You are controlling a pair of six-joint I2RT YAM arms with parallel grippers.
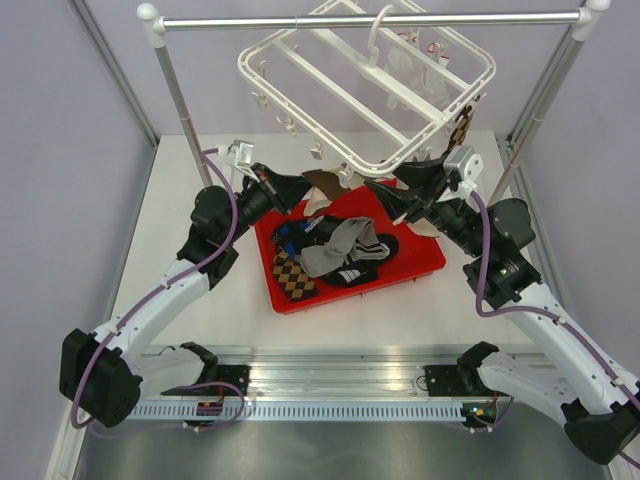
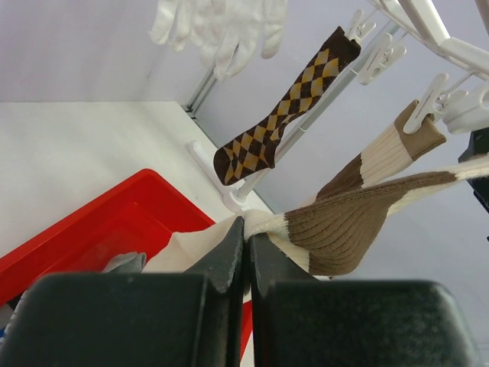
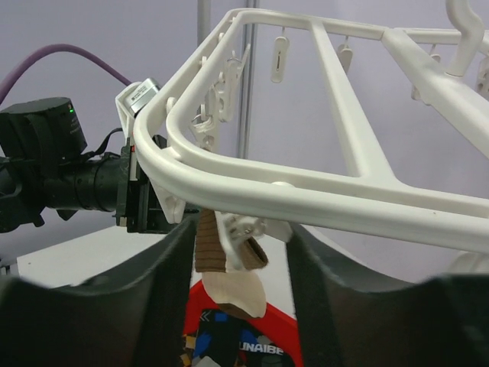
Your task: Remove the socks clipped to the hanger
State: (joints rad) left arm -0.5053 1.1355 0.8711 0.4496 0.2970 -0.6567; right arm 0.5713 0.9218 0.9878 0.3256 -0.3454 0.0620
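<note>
I hold the striped sock (image 2: 328, 225) pinched in my left gripper (image 2: 246, 229).
Top: the hanger (image 1: 245, 66) tilts above the red tray (image 1: 420, 265) mid-bench. Left wrist: gripper clamped on that sock. Right wrist: right gripper (image 3: 241, 245) jaws apart, straddling a clip (image 3: 237, 233) that holds a brown-cream sock end.

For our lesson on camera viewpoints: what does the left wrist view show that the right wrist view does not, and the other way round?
Left wrist only: a brown-mustard argyle sock hanging clipped, a white glove, and the left gripper shut on a brown-cream striped sock. Right wrist only: the right gripper, open, its fingers either side of a clip on the hanger, and the left arm's wrist. Both: striped sock, hanger clips, red tray.
</note>
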